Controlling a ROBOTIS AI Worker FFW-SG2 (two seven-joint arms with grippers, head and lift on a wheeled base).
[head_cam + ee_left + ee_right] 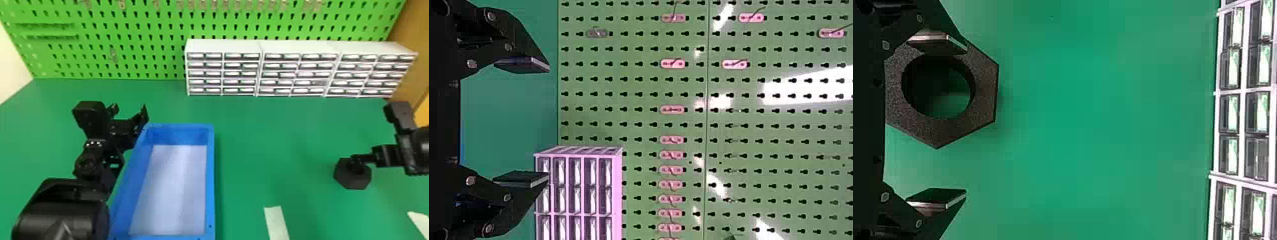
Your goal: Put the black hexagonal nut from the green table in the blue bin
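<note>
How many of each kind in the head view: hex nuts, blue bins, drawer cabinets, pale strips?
Black hexagonal nut: 1
Blue bin: 1
Drawer cabinets: 3
Pale strips: 2, the right one cut off
Total: 7

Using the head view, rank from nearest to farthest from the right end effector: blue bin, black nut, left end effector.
1. Black nut, at the right, by the right end effector
2. Blue bin, left of centre
3. Left end effector, near the bin's far left corner
</note>
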